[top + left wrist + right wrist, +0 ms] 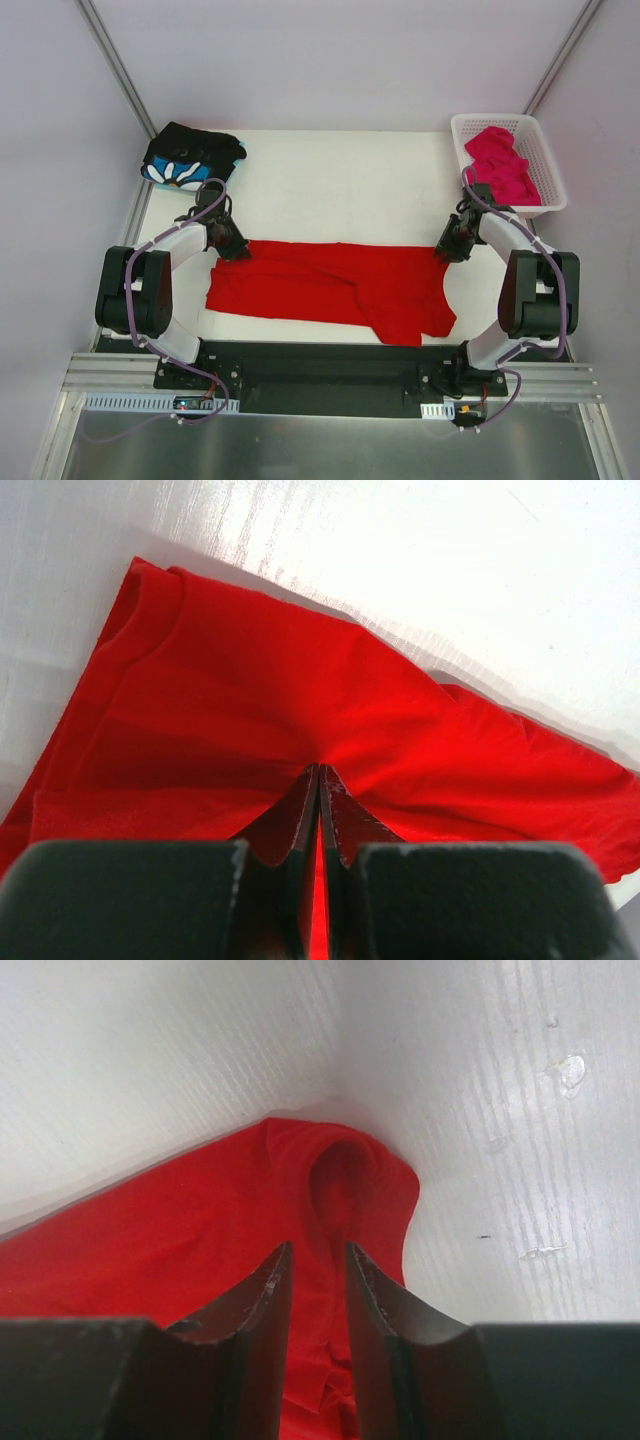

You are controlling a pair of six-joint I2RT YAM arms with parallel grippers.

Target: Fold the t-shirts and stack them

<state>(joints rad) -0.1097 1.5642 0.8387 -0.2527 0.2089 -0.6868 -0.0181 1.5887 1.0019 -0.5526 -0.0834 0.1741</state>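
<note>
The red t-shirt (330,285) lies spread sideways across the near worktop (340,190), between the two arms, so each can reach one end. The black flower-print t-shirt (190,158) sits bundled in the far left corner, out of the way. The left tool (320,770) is clenched on the red shirt's far edge, cloth pinched between its jaws. The right tool (318,1250) straddles a ridge of cloth at the far right corner, jaws slightly apart; whether it grips, I cannot tell. The pink t-shirt (500,165) lies crumpled in the basket (545,150).
</note>
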